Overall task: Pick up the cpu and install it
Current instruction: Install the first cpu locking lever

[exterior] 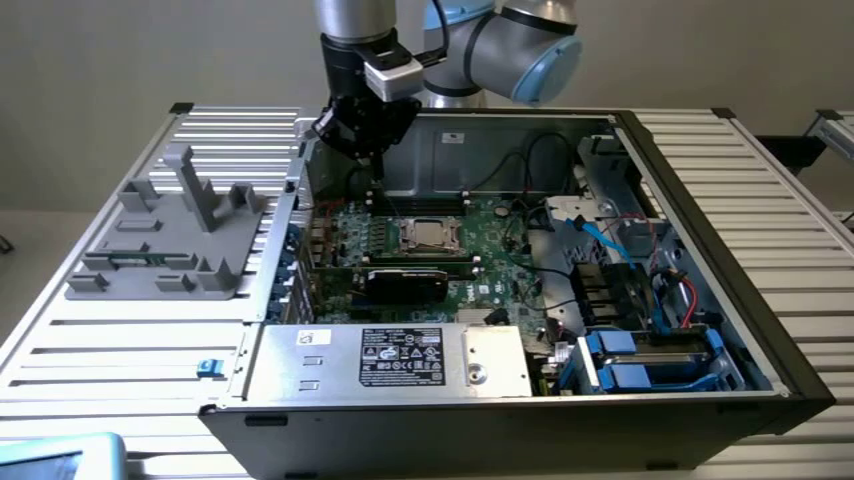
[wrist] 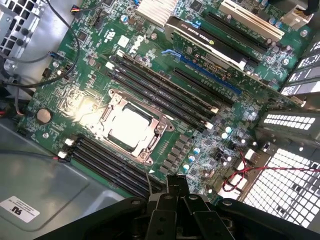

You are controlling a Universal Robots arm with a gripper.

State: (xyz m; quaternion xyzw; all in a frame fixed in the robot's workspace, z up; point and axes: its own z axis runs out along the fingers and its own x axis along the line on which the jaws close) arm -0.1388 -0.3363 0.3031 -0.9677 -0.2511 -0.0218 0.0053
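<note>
So the cpu (wrist: 131, 127) is sitting flat in the socket (wrist: 161, 126) in the middle of the board (wrist: 90, 50), shiny top up, with RAM slots (wrist: 165, 92) on both sides. The claw (wrist: 176, 182) is pinched shut with nothing in it, hovering over the board near the back wall of the case (exterior: 534, 125), a bit off from the socket. To me the placing part looks done. Doing this bit well is mostly about not wrecking it: keep the closed tips clear of chip and frame, go slow, and check the cpu lies level, no corner riding up.
</note>
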